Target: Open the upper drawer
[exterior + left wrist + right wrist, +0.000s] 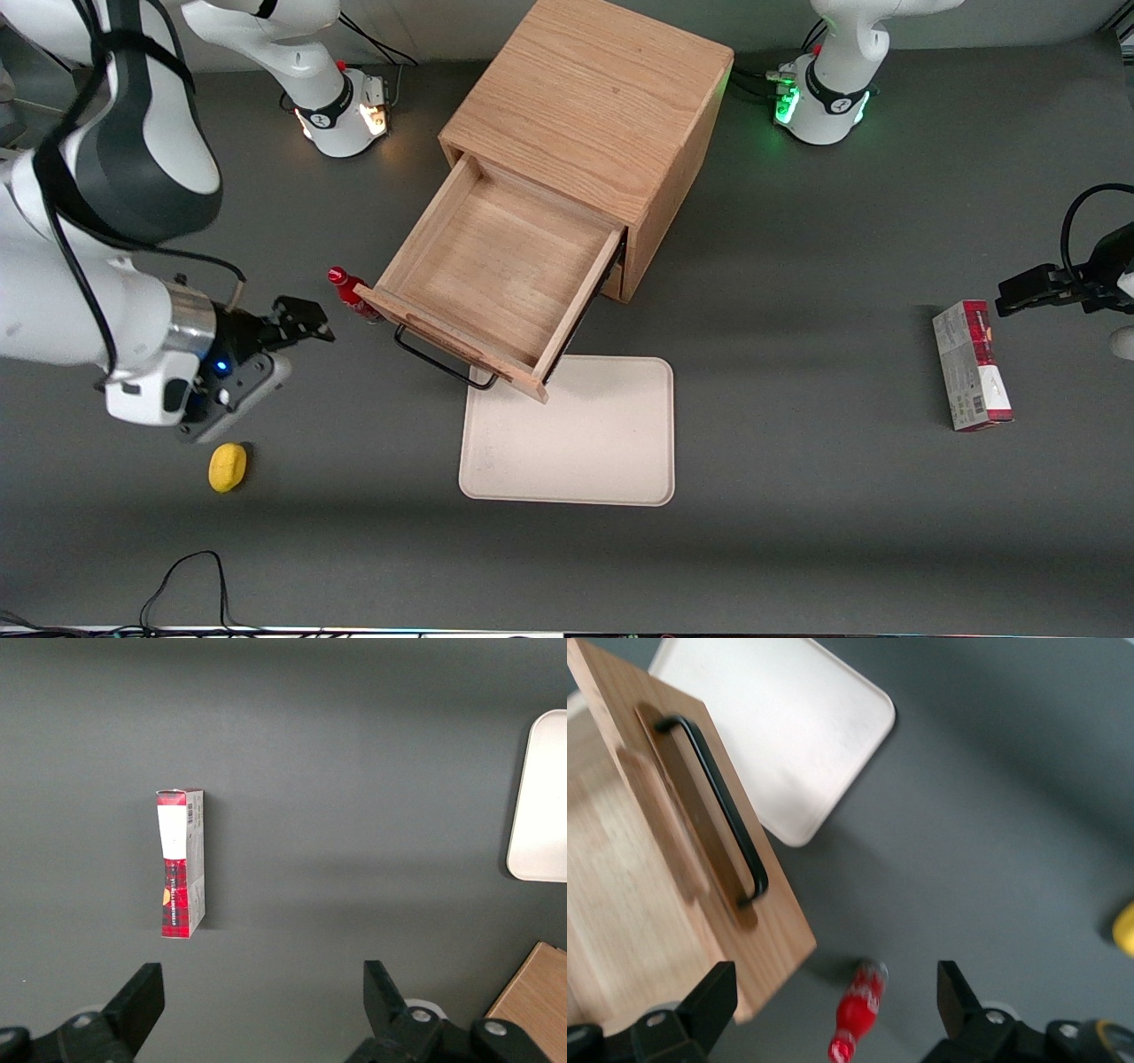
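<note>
The oak cabinet stands at the middle of the table. Its upper drawer is pulled far out and its inside is bare. The thin black wire handle is on the drawer front, over the tray's edge. The bottom drawer is hidden under it. My right gripper is open and empty, beside the drawer front toward the working arm's end, apart from the handle. In the right wrist view the gripper hangs above a red bottle, with the drawer front and its handle close by.
The red bottle stands on the table near the drawer's corner. A cream tray lies in front of the drawer. A yellow object sits nearer the front camera than the gripper. A red and grey box lies toward the parked arm's end.
</note>
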